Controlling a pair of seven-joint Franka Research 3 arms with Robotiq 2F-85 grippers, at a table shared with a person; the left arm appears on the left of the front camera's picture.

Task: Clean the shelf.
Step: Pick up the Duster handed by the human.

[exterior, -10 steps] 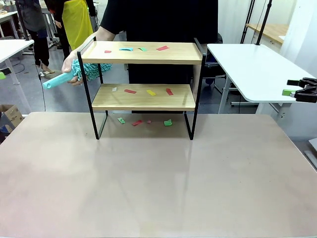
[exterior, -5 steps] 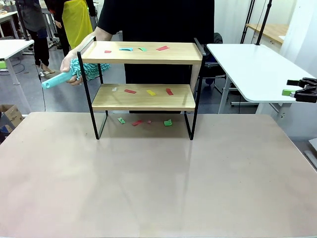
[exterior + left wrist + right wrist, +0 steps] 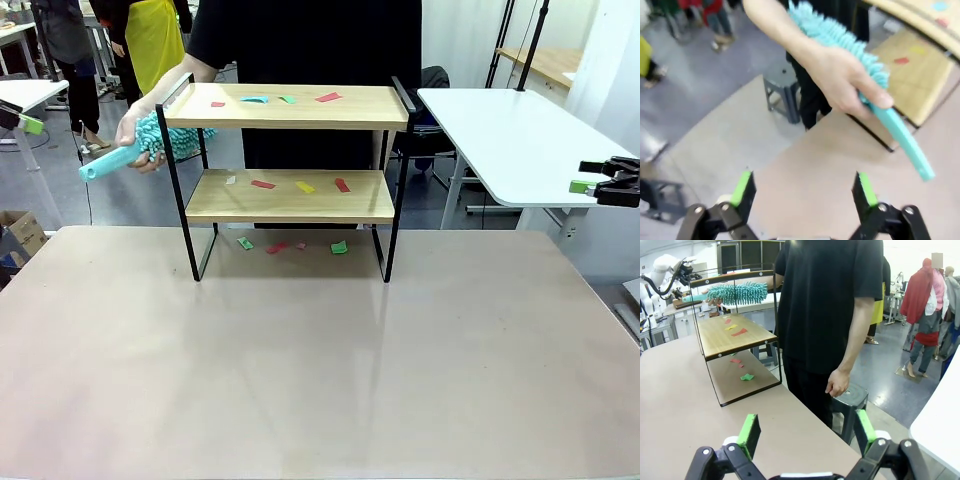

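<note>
Two grippers empty: left gripper (image 3: 805,187) spread wide, holding nothing; right gripper (image 3: 805,432) likewise. Shelf (image 3: 370,105) at far middle of table (image 3: 320,380); paper scraps (image 3: 304,186) on both boards and underneath. Person's hand (image 3: 133,130) holds teal duster (image 3: 160,140) at shelf's left end.

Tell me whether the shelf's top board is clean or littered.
Littered: red, blue and green scraps lie on the top board of the shelf.

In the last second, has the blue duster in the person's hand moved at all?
Yes, a little. The duster has slid toward picture left, so its fluffy end reaches less far past the left posts of the shelf.
</note>
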